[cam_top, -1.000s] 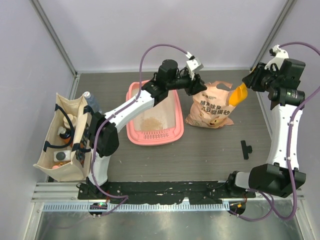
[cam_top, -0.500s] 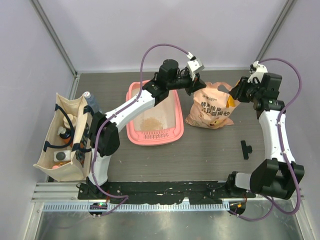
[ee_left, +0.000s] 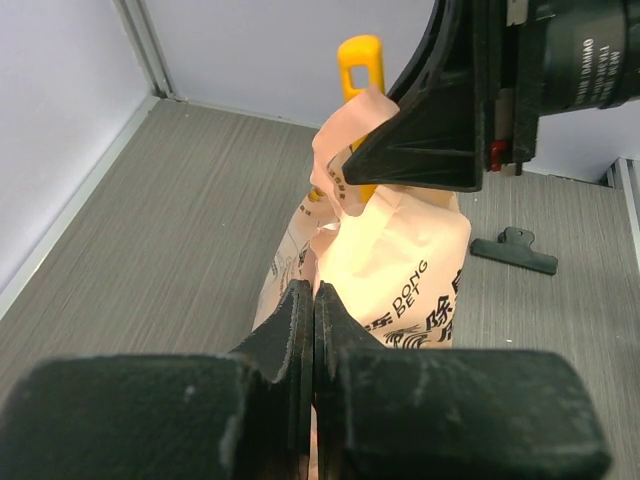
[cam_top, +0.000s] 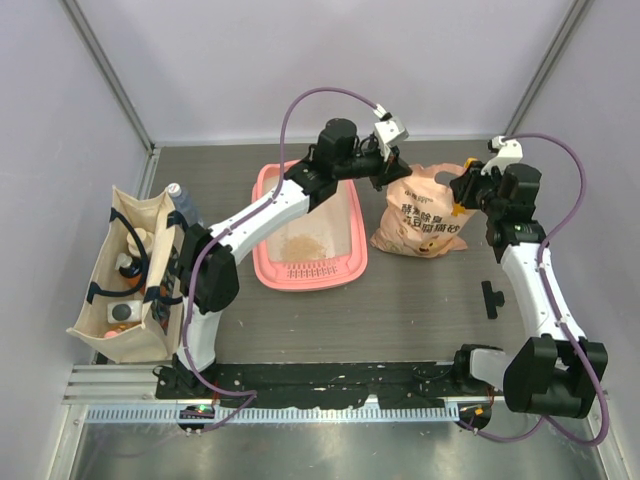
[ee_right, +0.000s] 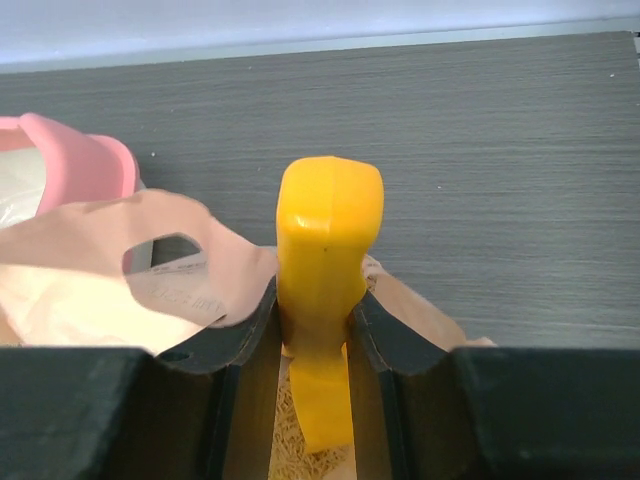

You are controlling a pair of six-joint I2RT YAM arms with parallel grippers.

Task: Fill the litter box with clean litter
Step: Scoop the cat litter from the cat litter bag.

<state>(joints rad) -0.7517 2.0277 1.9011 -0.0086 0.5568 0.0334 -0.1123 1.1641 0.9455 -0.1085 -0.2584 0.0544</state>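
the box (cam_top: 305, 281) lies left of centre, a small pile of litter (cam_top: 300, 243) on its floor, well short of full. just right, our left claw (ee_left: 313, 300) is clenched on the bag (cam_top: 420, 222) rim; if that thin fold slips, the mouth sags and grains spill on the worktop (cam_top: 400, 310). our right claw (ee_right: 315, 310) grasps the scoop (ee_right: 330, 215) in the bag mouth; carried leftward, it could knock the left arm (cam_top: 270, 205). bare worktop lies nearer us, bar a clip (cam_top: 491, 298) at right.

A dark grey worktop (cam_top: 420, 300) with a fine wood grain runs out ahead of the left fingers (ee_left: 295, 330) to plain, pale lilac walls (cam_top: 300, 60). Grey metal posts (cam_top: 107, 70) stand in the far corners. Well behind the fingers, a ribbed aluminium rail (cam_top: 110, 384) edges the worktop. The light is soft and even.
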